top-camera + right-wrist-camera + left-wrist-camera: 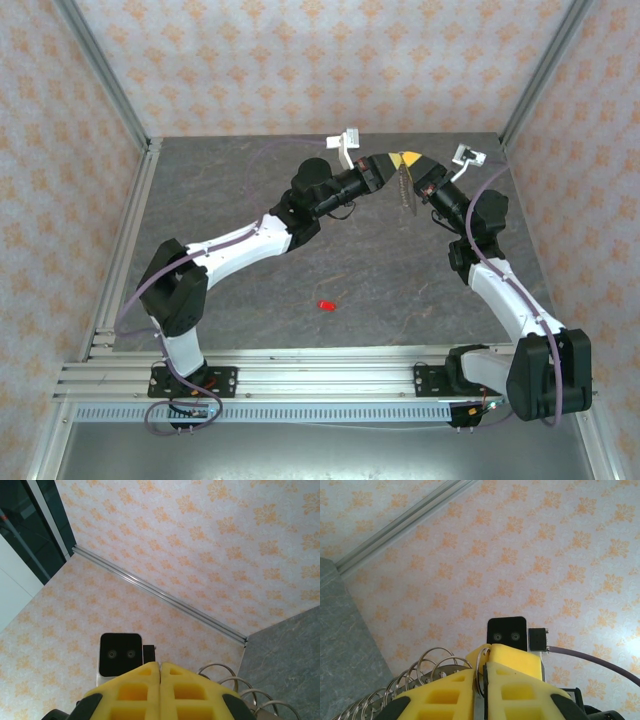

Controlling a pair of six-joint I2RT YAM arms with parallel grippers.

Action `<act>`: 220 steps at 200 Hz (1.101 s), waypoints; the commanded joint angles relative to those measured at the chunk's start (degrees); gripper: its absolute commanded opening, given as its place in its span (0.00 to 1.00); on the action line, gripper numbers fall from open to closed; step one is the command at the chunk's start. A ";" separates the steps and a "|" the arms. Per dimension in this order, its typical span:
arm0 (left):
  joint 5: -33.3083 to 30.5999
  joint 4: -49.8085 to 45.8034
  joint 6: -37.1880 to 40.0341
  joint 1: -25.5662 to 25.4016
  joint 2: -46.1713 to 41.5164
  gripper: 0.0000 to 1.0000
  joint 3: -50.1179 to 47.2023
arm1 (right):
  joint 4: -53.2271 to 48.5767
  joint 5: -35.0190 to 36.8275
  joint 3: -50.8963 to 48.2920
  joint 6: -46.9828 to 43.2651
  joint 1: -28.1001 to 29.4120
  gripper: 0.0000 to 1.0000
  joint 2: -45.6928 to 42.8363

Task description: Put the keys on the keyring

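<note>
Top view: your two arms reach to about 1 o'clock from the centre of the desk [250, 300]. The left end effector [385, 163] and right end effector [416, 166] meet tip to tip there, raised above the surface. The keyring [403, 187] hangs at 6 o'clock from that meeting point.

Left wrist view: the left end effector [485, 682] has its yellow pads clamped on one thin wire loop of the keyring [447, 669]. The other loops fan out at 9 o'clock from the pads.

Right wrist view: the right end effector [160, 680] has its pads pressed together with no gap showing. Loops of the keyring [252, 694] sit just at 3 o'clock of them. You cannot tell whether any wire is pinched there.

The red key [326, 304] lies on the desk at 6 o'clock from centre, well apart from both end effectors.
</note>
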 commanded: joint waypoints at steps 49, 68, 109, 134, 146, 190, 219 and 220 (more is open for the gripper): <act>-1.11 5.55 -1.28 -1.11 1.34 0.00 0.00 | 2.97 -1.52 -0.65 -0.90 0.38 0.00 -0.80; -1.39 5.38 -0.61 -1.11 1.31 0.00 -0.18 | 2.80 -1.43 -1.05 -0.89 0.39 0.00 -1.28; 0.53 7.04 1.76 -0.72 0.97 0.00 -1.19 | -1.37 -1.07 -0.60 -2.56 0.37 0.06 -2.90; 3.67 5.13 5.21 0.73 -0.79 0.00 -2.14 | -8.23 1.06 0.21 -4.96 -0.31 0.35 -5.48; 5.54 3.95 6.95 1.87 -1.99 0.00 -2.96 | -11.78 2.08 0.34 -5.59 -1.25 0.40 -7.05; 13.94 -5.65 15.80 6.05 -6.33 0.00 -2.79 | -24.77 6.03 -2.05 -7.08 -4.73 0.54 -13.63; 15.78 -15.30 22.72 7.18 -9.24 0.00 -0.98 | -30.07 6.80 -5.66 -8.13 -5.27 0.62 -16.88; 15.76 -15.60 22.91 7.21 -9.37 0.00 -0.93 | -30.21 6.77 -5.78 -8.16 -5.24 0.62 -16.96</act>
